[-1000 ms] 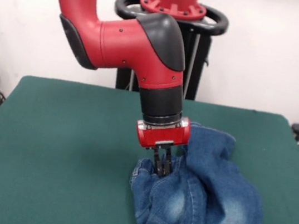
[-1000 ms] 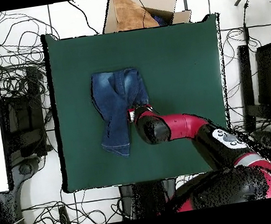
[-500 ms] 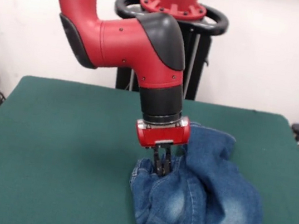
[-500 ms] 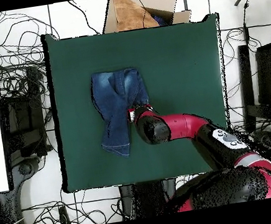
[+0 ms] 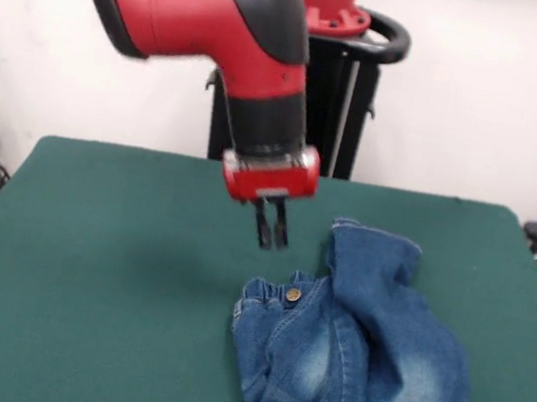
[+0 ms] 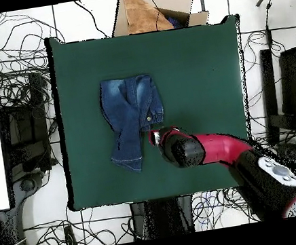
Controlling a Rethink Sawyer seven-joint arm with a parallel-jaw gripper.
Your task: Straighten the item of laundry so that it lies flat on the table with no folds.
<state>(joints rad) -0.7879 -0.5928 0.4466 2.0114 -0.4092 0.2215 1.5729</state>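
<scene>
On the near desk: jeans (image 5: 355, 366) lie crumpled right of centre on the green desk (image 5: 95, 276), one part folded over the other, button upward.
Above the waistband: end effector (image 5: 270, 227) has let go and risen, fingers slightly apart, holding nothing.
Meaning: folds remain; another grasp seems necessary.
</scene>
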